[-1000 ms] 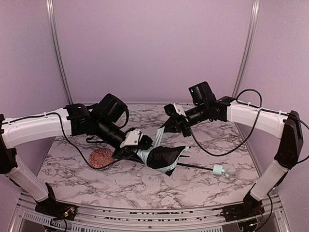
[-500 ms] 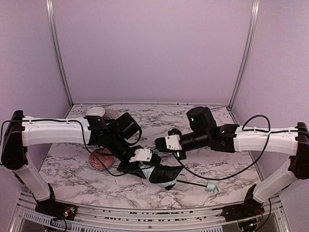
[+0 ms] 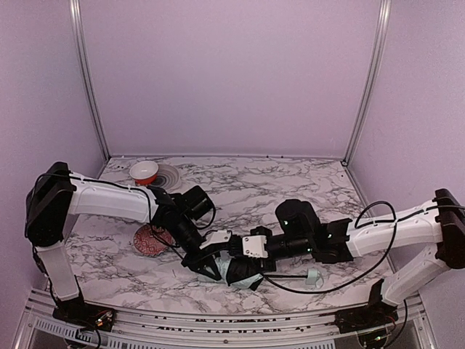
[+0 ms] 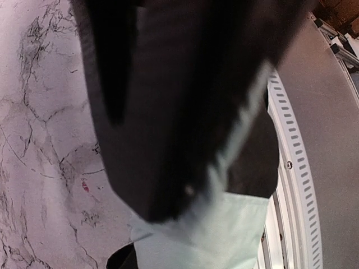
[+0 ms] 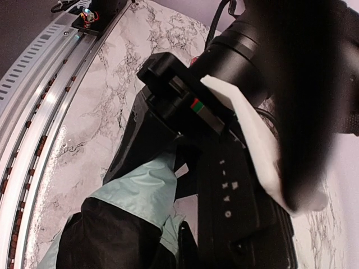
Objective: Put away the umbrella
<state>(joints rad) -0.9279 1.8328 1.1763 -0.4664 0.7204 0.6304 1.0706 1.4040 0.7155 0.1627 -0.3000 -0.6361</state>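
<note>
Mint-and-black umbrella point(image 3: 243, 275) lies bunched near the table's point(image 3: 305, 189) front edge, mid-folding I judge. My right claw point(image 3: 237, 252) is pressed together at it; whether my left claw point(image 3: 207, 262) grips, I cannot tell. Next, probably: gather the cloth tighter.

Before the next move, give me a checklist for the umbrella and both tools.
1. Left tool closed on the umbrella fabric: ok.
2. Right tool, shut, pinching fabric: cannot tell.
3. Umbrella folded tidy: not ok, fabric bunched.
4. Handle lying on the table, ungripped: ok.
5. Patterned bowl clear of the left arm: cannot tell.
</note>
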